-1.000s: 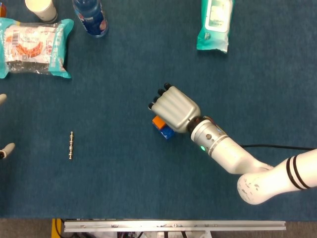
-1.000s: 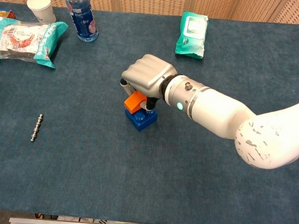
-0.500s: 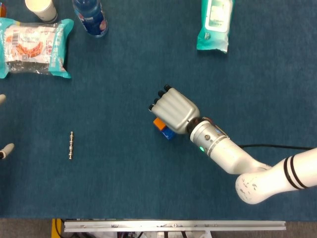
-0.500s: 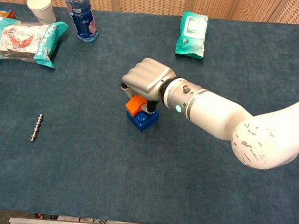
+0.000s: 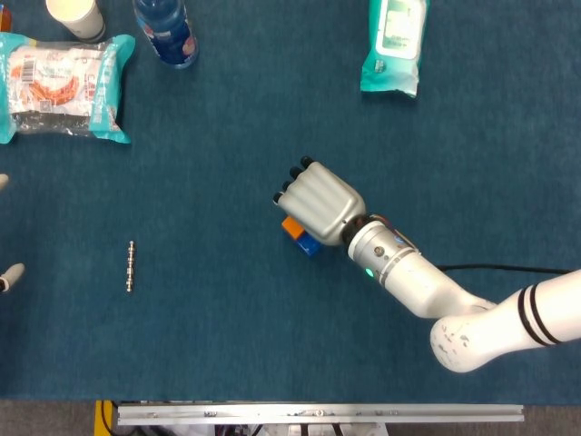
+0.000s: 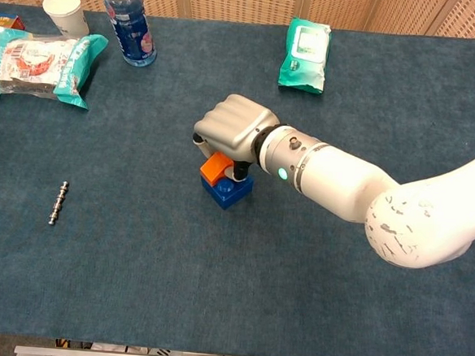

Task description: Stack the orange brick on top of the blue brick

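Blue-covered desk (image 6: 134,252): right hand (image 6: 234,130) grips the orange brick (image 6: 214,169) — resting tilted on the blue brick (image 6: 227,191) (seating unconfirmed). Remaining, by judgement — level, release.

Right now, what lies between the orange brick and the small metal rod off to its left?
Nothing: between the orange brick held by the right hand and the metal rod, only bare blue table cover shows, in both views.
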You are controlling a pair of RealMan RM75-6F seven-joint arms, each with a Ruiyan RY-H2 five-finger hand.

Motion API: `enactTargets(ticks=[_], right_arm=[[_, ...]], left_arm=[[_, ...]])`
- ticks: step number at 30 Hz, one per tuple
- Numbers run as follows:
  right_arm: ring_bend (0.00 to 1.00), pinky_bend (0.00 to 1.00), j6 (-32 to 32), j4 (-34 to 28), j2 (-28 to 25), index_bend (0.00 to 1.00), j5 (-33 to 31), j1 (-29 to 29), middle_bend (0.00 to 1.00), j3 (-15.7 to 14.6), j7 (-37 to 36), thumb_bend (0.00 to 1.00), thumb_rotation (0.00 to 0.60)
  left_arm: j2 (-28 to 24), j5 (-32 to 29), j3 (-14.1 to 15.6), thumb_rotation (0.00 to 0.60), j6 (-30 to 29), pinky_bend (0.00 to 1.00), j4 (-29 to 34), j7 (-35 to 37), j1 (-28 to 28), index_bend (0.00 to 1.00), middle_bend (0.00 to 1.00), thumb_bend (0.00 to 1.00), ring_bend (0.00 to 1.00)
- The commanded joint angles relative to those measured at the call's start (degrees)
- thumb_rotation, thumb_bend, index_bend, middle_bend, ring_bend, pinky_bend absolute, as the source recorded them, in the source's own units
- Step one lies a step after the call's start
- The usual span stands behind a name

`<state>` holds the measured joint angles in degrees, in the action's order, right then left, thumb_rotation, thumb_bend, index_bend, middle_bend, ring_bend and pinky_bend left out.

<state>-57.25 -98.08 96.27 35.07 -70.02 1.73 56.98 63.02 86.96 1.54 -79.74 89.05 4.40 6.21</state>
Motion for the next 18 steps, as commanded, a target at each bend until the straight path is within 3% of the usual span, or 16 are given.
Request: enactTargets(ticks=[1, 8, 14, 18], right_arm=[[0.31, 0.27, 0.1, 0.1, 0.0, 0.57, -0.2, -0.1, 0.55, -0.1, 0.0, 0.37, 0.6], [0.31, 0.27, 0.7, -0.1, -0.6, 0.57, 0.0, -0.1, 0.53, -0.1, -0.5, 0.37, 0.6], [0.24, 0.27, 1.5, -2.0, -2.8, 0.3, 1.6, 0.2, 0.37, 1.2, -3.4, 0.37, 0.6], [0.21, 0.27, 1.2, -4.1, -5.5, 0.24, 2.9, 0.8, 0.32, 1.7, -5.1, 0.37, 0.6]], left_arm=[[0.0, -0.1, 0.0, 0.6, 0.0, 0.1, 0.0, 0.0, 0.0, 0.1, 0.11, 0.15, 0.16], [0.1, -0.1, 0.0, 0.6, 0.1, 0.1, -0.2, 0.2, -0.1, 0.1, 0.11, 0.15, 0.16], [0.0, -0.3, -0.1, 0.6, 0.1, 0.1, -0.3, 0.3, -0.1, 0.1, 0.11, 0.15, 0.16], [0.0, -0.4, -0.2, 0.6, 0.2, 0.1, -0.1, 0.2, -0.1, 0.1, 0.1, 0.15, 0.16]])
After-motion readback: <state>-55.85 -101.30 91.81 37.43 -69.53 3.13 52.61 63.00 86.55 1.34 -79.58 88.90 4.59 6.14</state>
